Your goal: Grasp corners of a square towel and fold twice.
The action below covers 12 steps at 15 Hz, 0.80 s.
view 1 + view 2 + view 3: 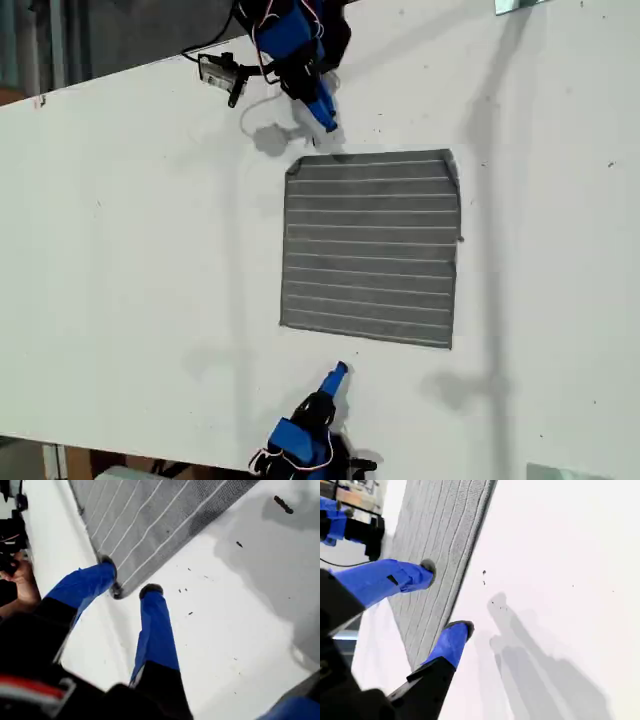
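Now both jaws spread wide, holding nothing. Towel (pixel 370 250) flat on table (pixel 130 250), unfolded, between two arms. My first gripper (pixel 127 582): rounded corner (pixel 116 591) sits right in gap between fingertips, cloth stretching away ahead of jaws. My second gripper (pixel 447 595): jaws straddle hemmed edge, one finger over cloth, other over bare table; no corner between them. Judgement: first gripper better placed; pinch straight down on corner.

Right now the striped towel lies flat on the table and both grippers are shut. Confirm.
Wrong on the grippers: both are open. The first wrist view shows my first gripper spread at a corner of the towel; the second wrist view shows my second gripper spread. The rest holds.
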Each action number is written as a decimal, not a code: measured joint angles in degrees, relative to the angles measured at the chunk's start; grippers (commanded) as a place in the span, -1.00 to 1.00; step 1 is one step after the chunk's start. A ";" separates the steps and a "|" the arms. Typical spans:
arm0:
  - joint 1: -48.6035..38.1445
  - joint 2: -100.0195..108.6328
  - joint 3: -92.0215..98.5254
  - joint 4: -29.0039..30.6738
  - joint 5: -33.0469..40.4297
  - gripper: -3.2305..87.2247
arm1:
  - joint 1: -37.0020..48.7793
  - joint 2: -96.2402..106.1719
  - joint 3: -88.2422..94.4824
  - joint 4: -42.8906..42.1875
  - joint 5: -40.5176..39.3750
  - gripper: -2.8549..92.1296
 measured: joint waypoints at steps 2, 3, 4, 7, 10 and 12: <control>-0.70 -1.14 0.09 0.00 -7.03 -0.46 | 7.29 0.00 0.70 -0.18 -5.71 -0.53; -1.32 -2.29 0.35 0.18 -18.63 -0.47 | 11.51 0.00 1.41 -0.88 -8.17 -0.41; -2.11 -2.99 0.44 0.26 -27.07 -0.48 | 11.60 -0.09 2.64 -2.02 -8.96 -0.35; -2.20 -3.43 0.44 0.09 -31.20 -0.48 | 11.95 0.00 2.99 -1.14 -10.28 -0.44; -2.20 -3.43 0.44 0.09 -31.20 -0.48 | 16.52 0.00 2.99 -0.97 -10.63 -0.45; -1.85 -2.72 0.44 0.18 -30.59 -0.44 | 15.82 0.00 2.99 -2.81 -10.11 -0.35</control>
